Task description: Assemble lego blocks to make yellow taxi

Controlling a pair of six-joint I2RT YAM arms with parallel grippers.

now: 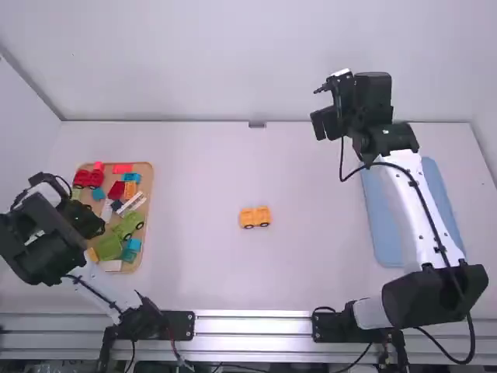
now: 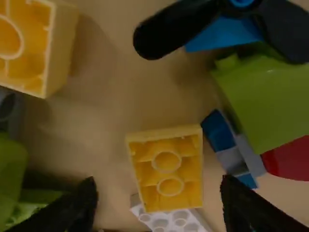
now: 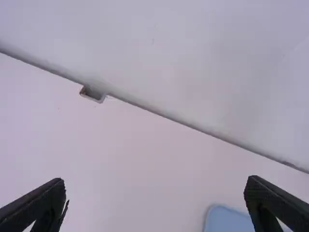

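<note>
The left gripper (image 1: 87, 222) hangs, fingers apart, over the tray (image 1: 147, 174). The right gripper (image 1: 321, 110) is spread too. A yellow car (image 1: 255, 216) sits mid-table.

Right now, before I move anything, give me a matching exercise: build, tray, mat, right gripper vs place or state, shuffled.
Column one
1. Yellow wheeled build
2. Wooden tray
3. Blue mat
4. Right gripper

Column two
A. Lies flat at the right of the white table
B. Open, holding nothing
C. Stands near the table's middle
D. At the left of the table, loaded with mixed-colour blocks

Pairs: 1-C, 2-D, 3-A, 4-B
</note>
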